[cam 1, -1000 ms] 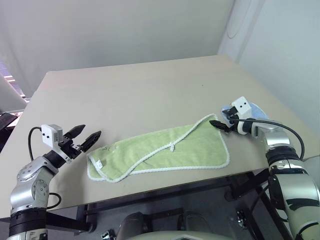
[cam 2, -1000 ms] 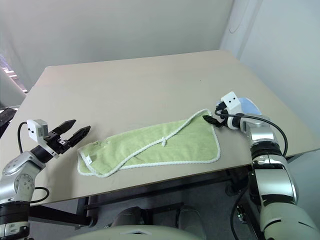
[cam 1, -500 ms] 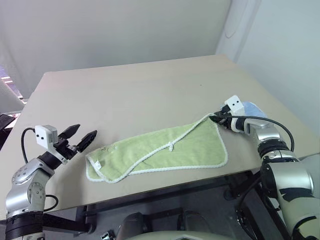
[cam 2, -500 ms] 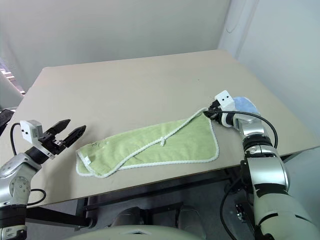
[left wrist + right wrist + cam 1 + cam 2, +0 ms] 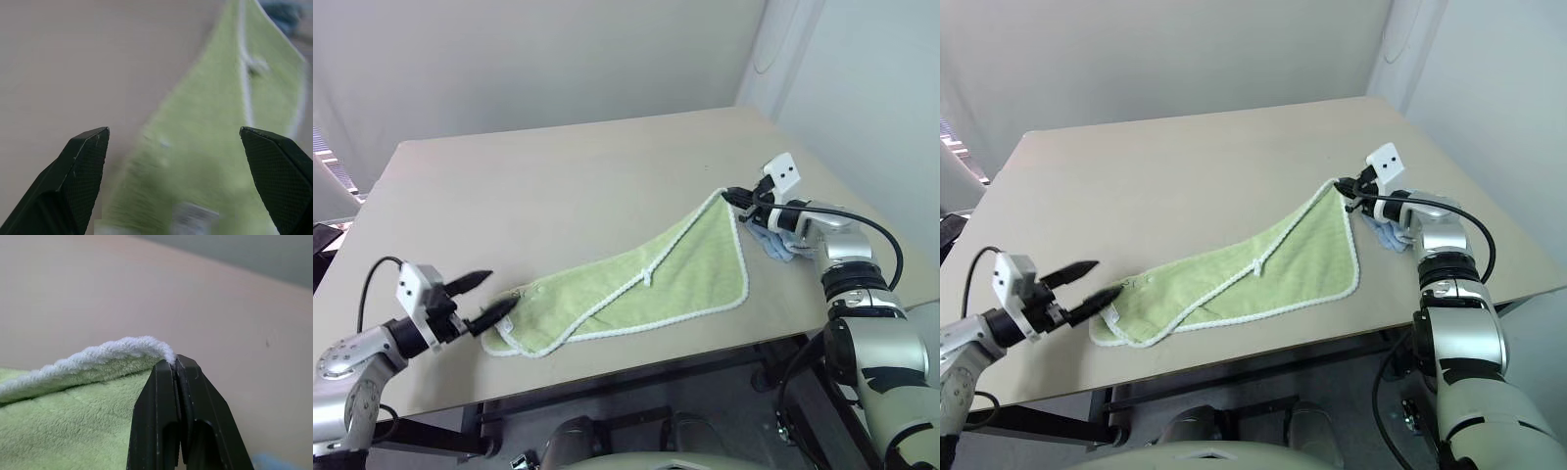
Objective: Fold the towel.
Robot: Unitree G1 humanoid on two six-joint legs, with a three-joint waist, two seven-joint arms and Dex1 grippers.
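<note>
Towel (image 5: pixel 636 279): light green terry, white corded edge, on table (image 5: pixel 558 186) (long axis left-right). Right corner raised, clamped in right gripper (image 5: pixel 732 195). Left gripper (image 5: pixel 487 298) spread apart beside left end.

Both arms are silver-grey metal with rounded, segmented joints and black bands — the right arm (image 5: pixel 850 284) at the frame's right edge, the left arm (image 5: pixel 352 367) at lower left. Each wrist carries a small white camera block, a thin black cable looping behind, and black tapered fingers (image 5: pixel 83 166) with a fine cross-hatched texture.
</note>
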